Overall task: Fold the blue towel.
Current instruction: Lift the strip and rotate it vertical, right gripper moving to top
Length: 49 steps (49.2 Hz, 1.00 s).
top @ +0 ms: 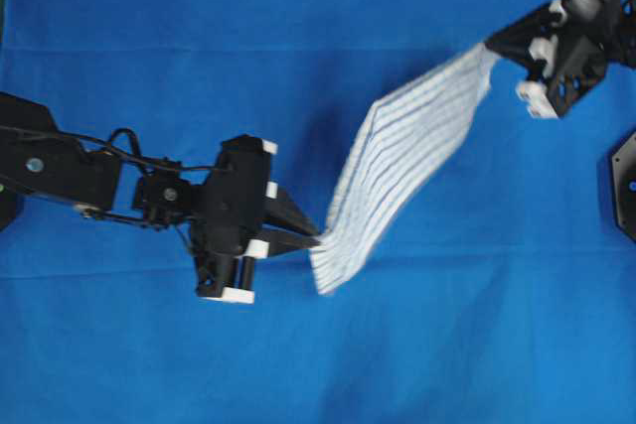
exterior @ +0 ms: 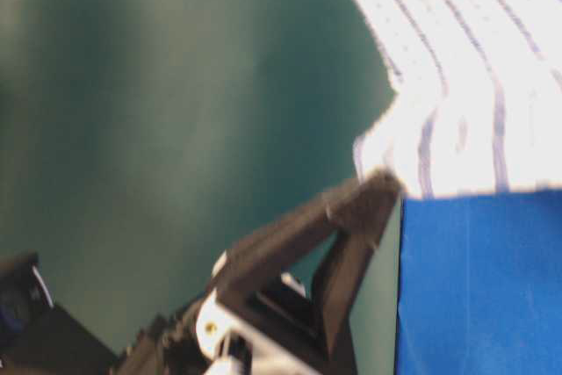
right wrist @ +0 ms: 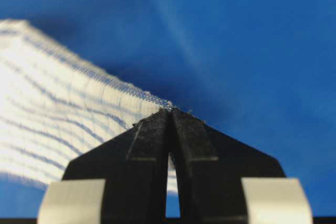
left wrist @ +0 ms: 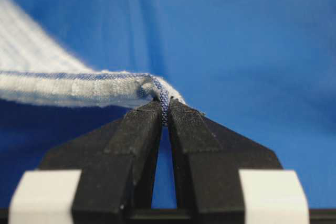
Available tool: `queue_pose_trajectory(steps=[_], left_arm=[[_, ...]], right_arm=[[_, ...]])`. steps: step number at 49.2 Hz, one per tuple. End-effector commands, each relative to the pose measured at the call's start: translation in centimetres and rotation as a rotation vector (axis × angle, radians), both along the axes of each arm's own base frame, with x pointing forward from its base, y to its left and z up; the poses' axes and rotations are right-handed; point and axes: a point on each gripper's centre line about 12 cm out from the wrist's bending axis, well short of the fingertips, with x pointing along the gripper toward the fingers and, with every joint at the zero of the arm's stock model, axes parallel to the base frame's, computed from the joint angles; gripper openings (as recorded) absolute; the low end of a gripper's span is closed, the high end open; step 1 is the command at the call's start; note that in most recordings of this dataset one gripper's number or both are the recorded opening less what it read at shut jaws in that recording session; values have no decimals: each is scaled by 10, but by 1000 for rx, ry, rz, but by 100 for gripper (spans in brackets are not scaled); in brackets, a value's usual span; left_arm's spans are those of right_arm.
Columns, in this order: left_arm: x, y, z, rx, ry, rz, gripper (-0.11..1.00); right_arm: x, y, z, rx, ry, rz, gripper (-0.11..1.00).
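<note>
Blue-striped white towel hangs pinched between both hands' closed tips.

text: none legible | labels — none | brands, numbers, signs — none

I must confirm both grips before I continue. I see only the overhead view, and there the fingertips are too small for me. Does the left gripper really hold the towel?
Observer: Yes. In the left wrist view the left gripper is shut on the hemmed edge of the blue-striped white towel; the blue-stitched hem sits between its tips.
Operator: And the right one?
Observer: The right wrist view shows the right gripper shut on the towel's edge at the very tips.
Operator: Does the towel touch the table cover?
Observer: In the table-level view the towel hangs above the blue table cover; contact at its lowest part I cannot tell, because that view is blurred.
</note>
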Motion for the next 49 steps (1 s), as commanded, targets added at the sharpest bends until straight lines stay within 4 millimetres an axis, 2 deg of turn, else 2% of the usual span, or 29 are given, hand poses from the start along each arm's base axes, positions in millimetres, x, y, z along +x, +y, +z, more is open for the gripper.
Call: queue_pose_trajectory(steps=[1,12,25,36,49], left_arm=[[12,-6,17,4,-63,-15,3],[36,-15,23,46,-128,-47,3],[59,-19,26,77,-167,-58,3],[71,-20,26,98,-181,-65,3],[75,-19,25,100,-180,-61,3]], right_arm=[[9,-15,13,-45,-38,-24,2],[21,-45,20,-85,-34,-71,2],[40,-66,23,-110,-25,-77,2],[49,-72,23,-116,-18,-72,2],[45,-70,30,-125,-30,-72,2]])
